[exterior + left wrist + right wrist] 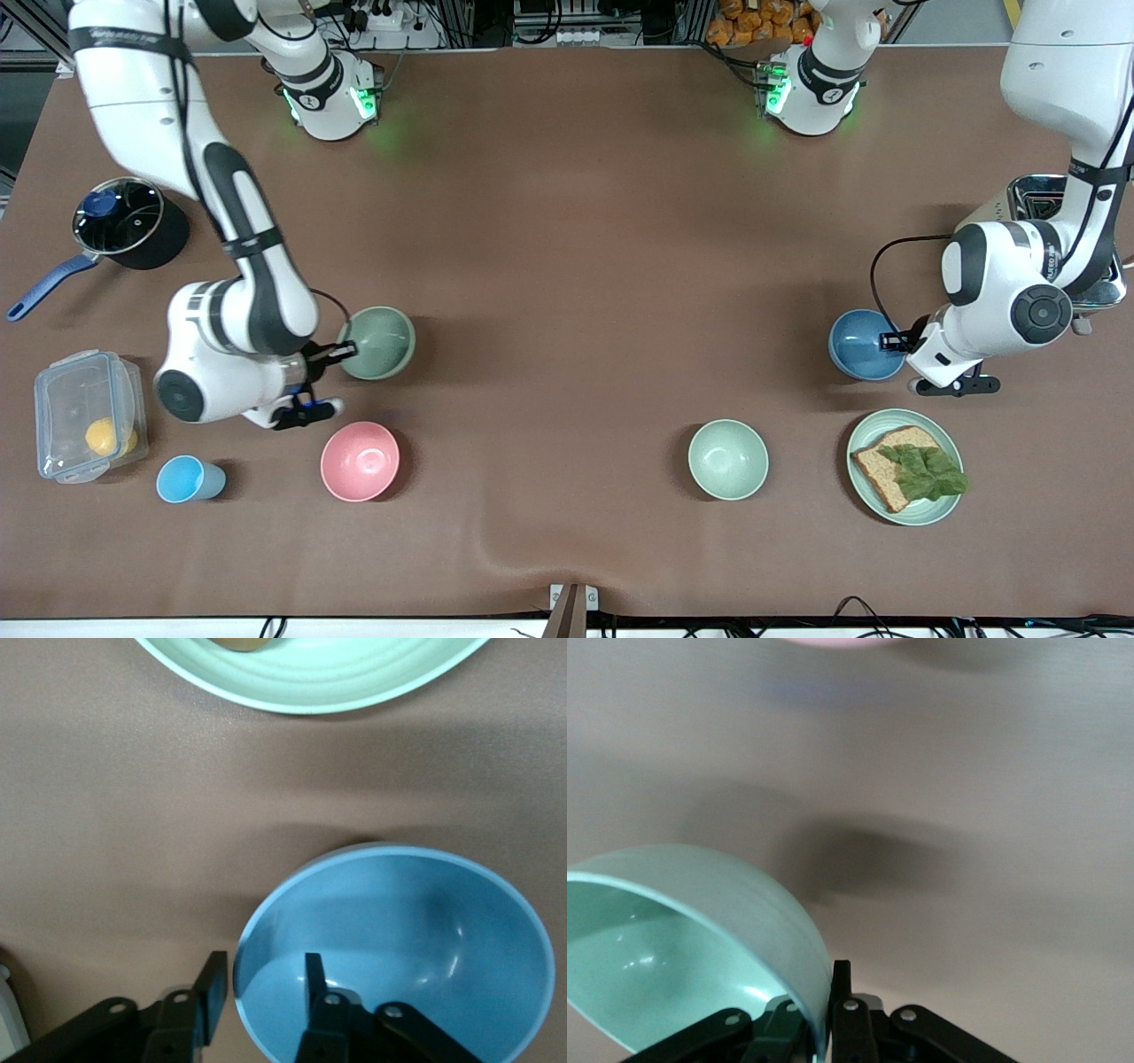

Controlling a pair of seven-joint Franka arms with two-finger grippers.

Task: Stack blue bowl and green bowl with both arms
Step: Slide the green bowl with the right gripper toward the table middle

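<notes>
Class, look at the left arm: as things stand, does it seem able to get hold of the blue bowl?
Probably yes. The left gripper already straddles the blue bowl at its rim, one finger inside and one outside, not visibly clamped yet. Nothing sits between them; the plate lies apart.

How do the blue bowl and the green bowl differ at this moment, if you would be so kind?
The blue bowl sits flat on the table at the left arm's end; the green bowl, at the right arm's end, is tilted and lifted. The left gripper straddles the blue rim, while the right gripper pinches the green rim. Both are round, smooth, similar-sized.
</notes>
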